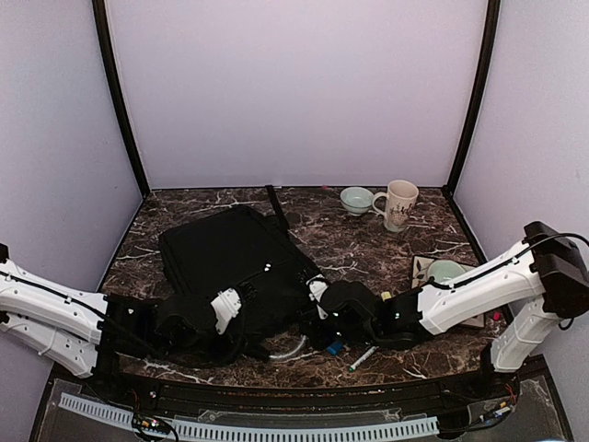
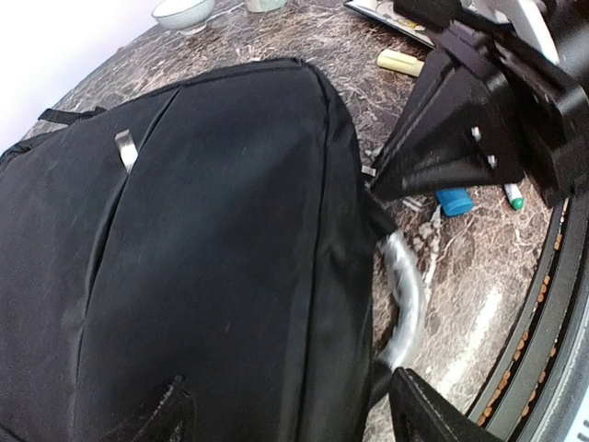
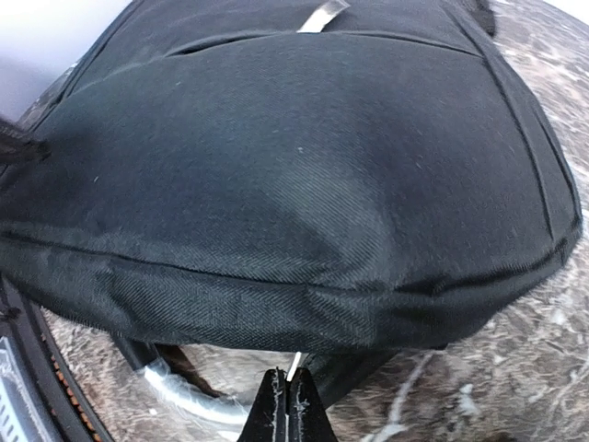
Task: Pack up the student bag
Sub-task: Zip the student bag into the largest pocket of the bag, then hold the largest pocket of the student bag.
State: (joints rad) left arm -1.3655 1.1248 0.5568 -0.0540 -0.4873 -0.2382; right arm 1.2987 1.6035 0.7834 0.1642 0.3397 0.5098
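The student bag (image 1: 230,253) lies flat on the left part of the marble table, black fabric with a silver zipper pull (image 2: 125,148) on top. My left gripper (image 2: 294,416) stands open over the bag's near edge, one finger above the fabric and the other beside it over the table. My right gripper (image 3: 287,407) is shut at the bag's (image 3: 294,157) near right corner, pinching a thin silver zipper pull (image 3: 294,365) that sticks out from under the seam. In the top view both grippers (image 1: 243,295) (image 1: 315,291) meet at the bag's front edge.
A clear plastic-wrapped curved handle (image 2: 409,285) lies by the bag's front edge. A blue item (image 2: 454,201), a marker (image 1: 363,358) and a yellow stick (image 2: 400,63) lie near the right arm. A bowl (image 1: 356,199) and mug (image 1: 398,203) stand at the back; another bowl (image 1: 446,272) is at right.
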